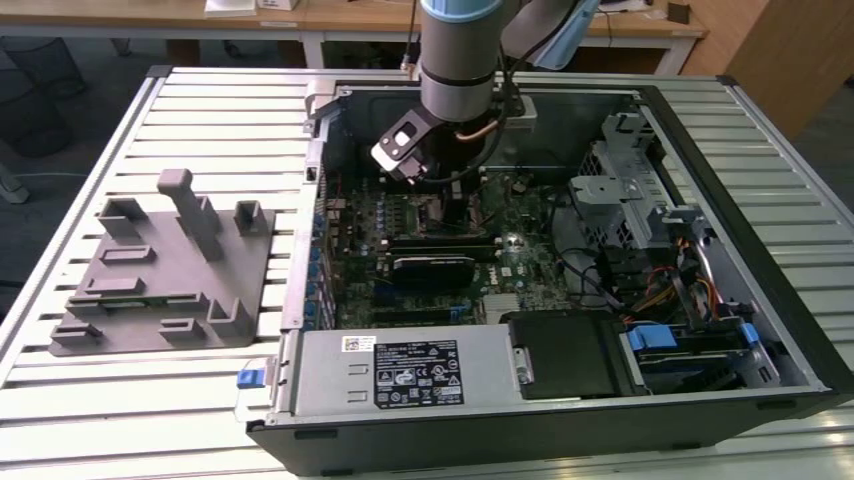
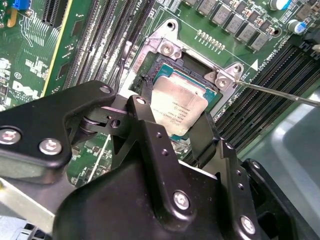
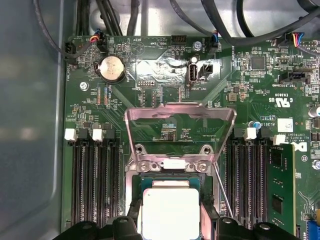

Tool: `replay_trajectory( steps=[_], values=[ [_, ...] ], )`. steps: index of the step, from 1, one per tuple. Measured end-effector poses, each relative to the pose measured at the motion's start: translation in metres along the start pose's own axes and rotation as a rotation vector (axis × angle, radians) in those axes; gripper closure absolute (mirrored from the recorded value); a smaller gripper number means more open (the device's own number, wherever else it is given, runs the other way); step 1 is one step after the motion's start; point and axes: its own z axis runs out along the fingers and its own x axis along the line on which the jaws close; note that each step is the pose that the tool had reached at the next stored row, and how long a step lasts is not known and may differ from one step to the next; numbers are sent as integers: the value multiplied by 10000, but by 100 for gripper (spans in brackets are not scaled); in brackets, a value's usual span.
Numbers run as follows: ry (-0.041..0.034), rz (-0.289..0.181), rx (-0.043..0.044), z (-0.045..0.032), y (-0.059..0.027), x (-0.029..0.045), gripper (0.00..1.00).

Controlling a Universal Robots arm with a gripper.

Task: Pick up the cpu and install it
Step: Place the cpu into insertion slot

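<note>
Exterior view, arm: a tubular grey arm (image 1: pixel 461 50) with a pale blue joint reaches down into the open black tower case (image 1: pixel 787 300).
Exterior view, gripper: the black gripper (image 1: pixel 445 195) sits low over the green motherboard (image 1: pixel 534 250).
Exterior view, tray: a matte grey plastic tray (image 1: pixel 147 290) with upright posts lies on the ribbed metal table (image 1: pixel 160 410). It is on the exterior view's left of the case, well apart from the gripper.
Second wrist view, cpu: the flat square cpu (image 2: pixel 177 107), with a dull silvery lid and a thin rim, lies within the metal-framed socket (image 2: pixel 167 47). The gripper (image 2: pixel 172 117) straddles two opposite edges of it.
Second wrist view, claw grip: cannot tell whether it clamps the cpu or stands just off it.
Second wrist view, lever: a thin bright steel rod (image 2: pixel 280 92) slants away from a socket corner.
First wrist view, load plate: a shiny open-centred metal plate (image 3: pixel 180 112) stands swung up from the socket's hinge, with the cpu (image 3: pixel 170 212) uncovered beside it.
First wrist view, memory slots: long black ridged slots (image 3: pixel 92 185) flank the socket on both sides.
First wrist view, battery: a round silvery coin cell (image 3: pixel 112 68) sits on the board.
</note>
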Motion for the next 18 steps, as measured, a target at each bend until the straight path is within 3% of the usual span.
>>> replay_trajectory(
  steps=[18],
  values=[
    [27, 27, -2, 28, 0, 0, 46]
  ],
)
